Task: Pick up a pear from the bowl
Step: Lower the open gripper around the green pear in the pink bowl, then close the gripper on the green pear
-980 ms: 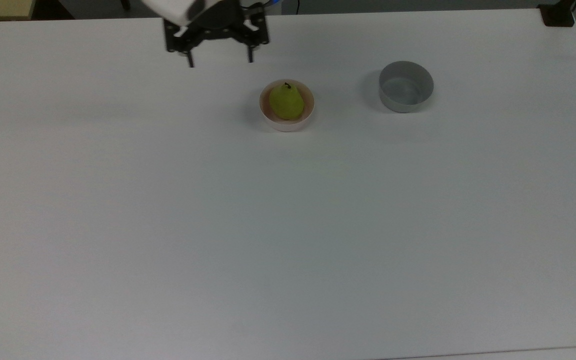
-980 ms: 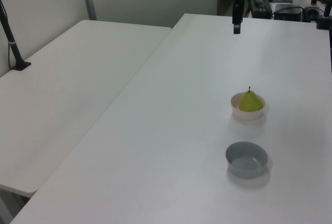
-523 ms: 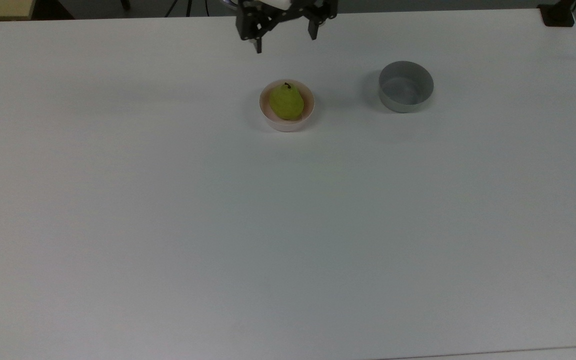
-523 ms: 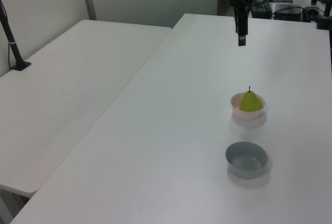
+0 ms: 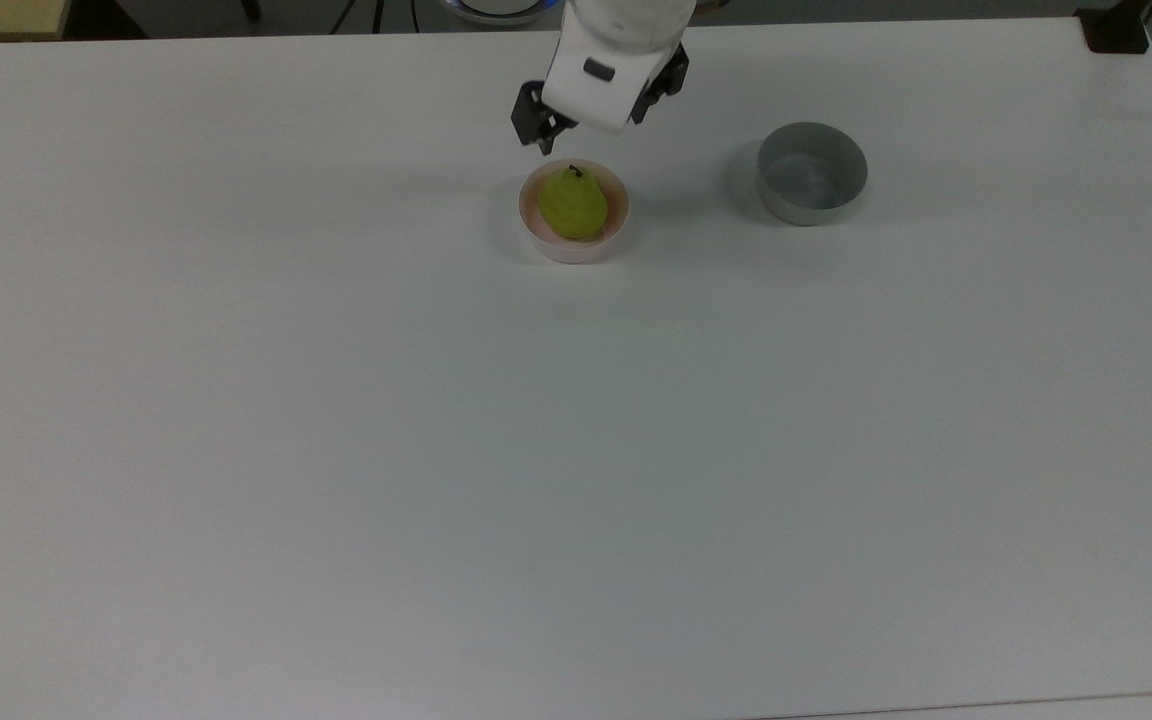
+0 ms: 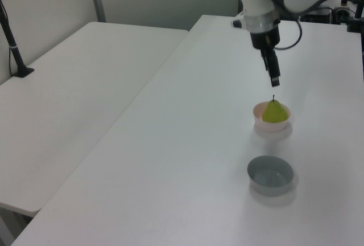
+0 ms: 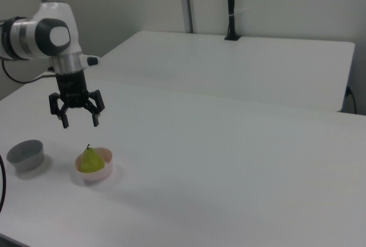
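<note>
— Since a second ago the end effector [image 7: 78,124] has swung from slightly left of the pink bowl in the top view across to a spot just above the bowl, and it has come lower; pear and both bowls lie where they did.

— How do the fingers stand?

— Spread wide and pointing down, with nothing between them (the right view shows both dark fingers well apart). In the left view the end effector [image 6: 275,81] hangs just above the pear's stem, not touching it.

— And the pear?

— The pear [image 5: 572,203] sits in the pale pink bowl [image 5: 538,228], stem toward the top view's upper edge. In the right view the pear [image 7: 90,160] stands nearly upright in the bowl [image 7: 103,171], below and slightly to the right view's right of the fingers.

— Anything else on the counter?

— A grey bowl [image 5: 812,185] with straight walls, well apart from the pink one, toward the top view's right; in the right view the grey bowl [image 7: 26,155] is on the left. Both rest on the white counter [image 5: 576,450]. A second white table [image 6: 74,98] abuts it on the left view's left, with a black post [image 6: 12,41] at its far edge.
</note>
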`<state>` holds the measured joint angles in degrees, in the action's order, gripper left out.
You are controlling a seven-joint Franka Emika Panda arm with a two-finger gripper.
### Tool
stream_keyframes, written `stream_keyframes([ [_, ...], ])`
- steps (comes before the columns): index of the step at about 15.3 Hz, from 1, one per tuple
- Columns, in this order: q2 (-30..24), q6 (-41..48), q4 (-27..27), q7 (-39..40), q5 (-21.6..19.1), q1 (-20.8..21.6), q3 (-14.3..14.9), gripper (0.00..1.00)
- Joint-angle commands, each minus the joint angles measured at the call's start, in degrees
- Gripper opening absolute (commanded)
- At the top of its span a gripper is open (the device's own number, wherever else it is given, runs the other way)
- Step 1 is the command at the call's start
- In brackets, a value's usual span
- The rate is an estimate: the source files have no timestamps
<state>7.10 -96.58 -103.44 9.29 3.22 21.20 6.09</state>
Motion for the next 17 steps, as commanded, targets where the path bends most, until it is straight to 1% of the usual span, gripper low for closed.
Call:
stream_keyframes([
  [1,1.6,-2.9,-3.5,3.2,1.8,0.4,0.7,0.98],
  [4,2.9,-6.4,-6.8,3.4,2.6,0.6,0.7,0.97],
  [8,5.3,-7.7,-6.7,3.5,3.0,0.7,0.7,0.97],
  [9,5.7,-7.8,-6.8,3.5,4.1,0.7,0.7,0.92],
  [10,6.5,-8.0,-6.8,4.1,4.3,0.7,0.7,0.87],
  [11,6.7,-8.1,-6.8,4.6,4.3,0.7,0.7,0.85],
  [17,8.7,-9.1,-6.9,5.1,4.3,0.8,0.6,0.84],
])
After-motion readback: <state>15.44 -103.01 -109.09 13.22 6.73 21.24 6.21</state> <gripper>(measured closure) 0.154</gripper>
